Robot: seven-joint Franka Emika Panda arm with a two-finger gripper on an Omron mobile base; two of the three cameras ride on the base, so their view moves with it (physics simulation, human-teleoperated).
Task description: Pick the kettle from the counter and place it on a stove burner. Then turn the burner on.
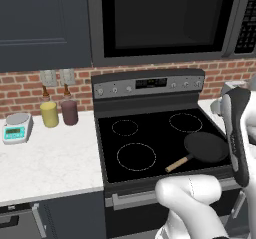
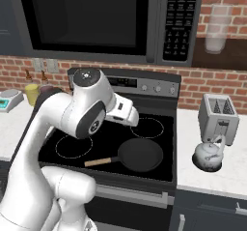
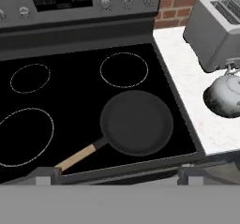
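Kitchen, white stone surface right of black cooktop. Item: kettle, upright on the surface just in front of toaster, off to the claw's right and apart from it. Claw: empty, tips spread wide. Frying pan directly ahead of claw; large burner ring to its left, bare. Risk: thin wire handle slipping; kettle knocking toaster or pan.

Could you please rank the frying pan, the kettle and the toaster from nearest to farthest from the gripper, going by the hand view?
From the gripper at the bottom of the hand view:
1. Frying pan, on the cooktop just ahead.
2. Kettle, on the counter off to the right.
3. Toaster, behind the kettle, near the brick wall.
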